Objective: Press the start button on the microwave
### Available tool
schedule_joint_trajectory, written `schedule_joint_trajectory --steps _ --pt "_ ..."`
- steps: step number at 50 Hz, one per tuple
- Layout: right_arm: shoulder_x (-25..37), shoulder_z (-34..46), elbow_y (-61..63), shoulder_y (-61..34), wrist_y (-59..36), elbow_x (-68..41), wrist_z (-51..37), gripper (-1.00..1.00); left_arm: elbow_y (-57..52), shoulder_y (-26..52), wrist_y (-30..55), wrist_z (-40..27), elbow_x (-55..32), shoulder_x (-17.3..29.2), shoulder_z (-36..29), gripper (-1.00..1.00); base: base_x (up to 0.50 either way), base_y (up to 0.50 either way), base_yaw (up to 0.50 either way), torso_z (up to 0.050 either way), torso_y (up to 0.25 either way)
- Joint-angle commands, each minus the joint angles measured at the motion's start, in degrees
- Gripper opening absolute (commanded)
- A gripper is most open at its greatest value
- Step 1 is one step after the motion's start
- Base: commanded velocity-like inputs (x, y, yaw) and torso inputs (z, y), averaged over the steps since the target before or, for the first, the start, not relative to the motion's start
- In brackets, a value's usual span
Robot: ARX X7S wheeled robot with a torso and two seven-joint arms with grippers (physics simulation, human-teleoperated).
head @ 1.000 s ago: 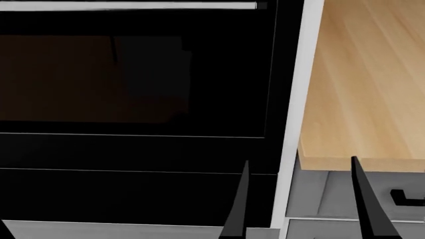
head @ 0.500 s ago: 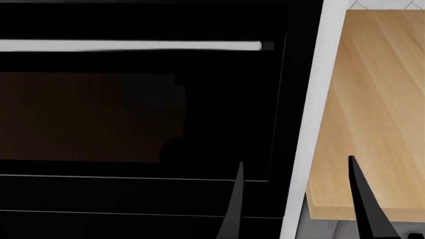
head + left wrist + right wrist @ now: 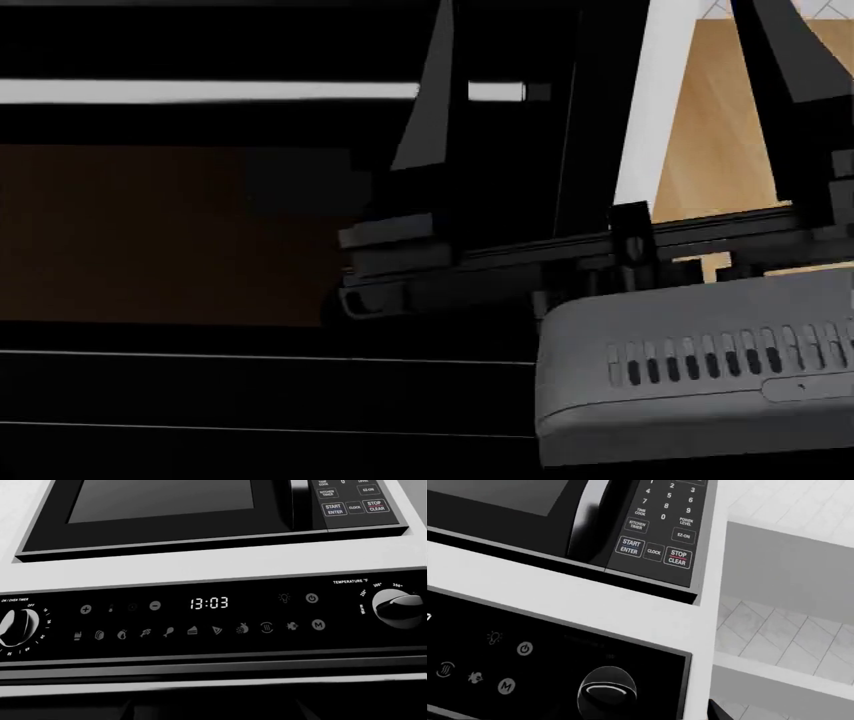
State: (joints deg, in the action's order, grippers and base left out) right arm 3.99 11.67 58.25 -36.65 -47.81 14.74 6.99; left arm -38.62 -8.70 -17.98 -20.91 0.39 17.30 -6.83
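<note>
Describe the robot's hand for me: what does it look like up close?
The right hand has two long, flat black fingers that taper like blades, mounted on a black cross rail. Behind it is a rounded grey housing with a row of dark vent slots. No cables or markings show.

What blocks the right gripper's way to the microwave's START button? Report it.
Nothing visible does. In the right wrist view the START/ENTER button on the microwave shows whole, with no object in front of it. In the head view the right gripper is raised with its fingers apart.
</note>
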Motion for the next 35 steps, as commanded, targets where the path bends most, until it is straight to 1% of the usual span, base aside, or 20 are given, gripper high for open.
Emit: schedule_joint_trajectory --steps 1,4,8,9,17,25,31,35 --pt "-3.99 2.69 1.74 -38.82 -40.85 9.91 18.10 1.00 0.68 0.29 -0.30 -0.20 -0.15 0.28 -0.21 1.00 0.00 0.00 0.00 0.000 0.000" --pt "-3.97 2.82 0.71 -41.61 -42.18 10.16 18.66 1.00 0.74 0.36 -0.15 -0.24 0.03 0.28 -0.39 1.00 0.00 0.00 0.00 0.000 0.000" --pt "-3.97 1.72 -3.19 -48.03 -42.18 7.54 17.74 1.00 0.70 0.29 -0.24 -0.30 0.11 0.37 -0.52 1.00 0.00 0.00 0.00 0.000 0.000" --pt "-3.98 0.25 -4.49 -49.50 -42.18 4.70 16.19 -1.00 0.69 0.22 -0.19 -0.36 0.19 0.37 -0.53 1.00 0.00 0.00 0.00 0.000 0.000" --pt "-3.86 -1.35 -10.38 -56.90 -41.39 -3.63 12.21 -1.00 0.97 0.16 -0.49 -0.67 0.30 0.42 -0.54 1.00 0.00 0.00 0.00 0.000 0.000" --pt "-3.46 -2.68 -18.93 -56.65 -32.08 -11.03 7.91 -1.00 0.94 -0.31 -0.77 -0.99 0.25 0.66 -0.39 1.00 0.00 0.00 0.00 0.000 0.000" --pt "-2.09 0.28 -30.46 -57.38 -21.81 -12.13 6.18 -1.00 1.45 -0.45 -1.36 -1.25 0.10 0.80 -0.27 1.00 0.00 0.00 0.00 0.000 0.000" --pt "-1.60 1.88 -36.17 -57.62 -17.19 -12.15 5.23 -1.00 1.66 -0.60 -1.73 -1.43 -0.17 0.99 -0.03 1.00 0.00 0.00 0.00 0.000 0.000"
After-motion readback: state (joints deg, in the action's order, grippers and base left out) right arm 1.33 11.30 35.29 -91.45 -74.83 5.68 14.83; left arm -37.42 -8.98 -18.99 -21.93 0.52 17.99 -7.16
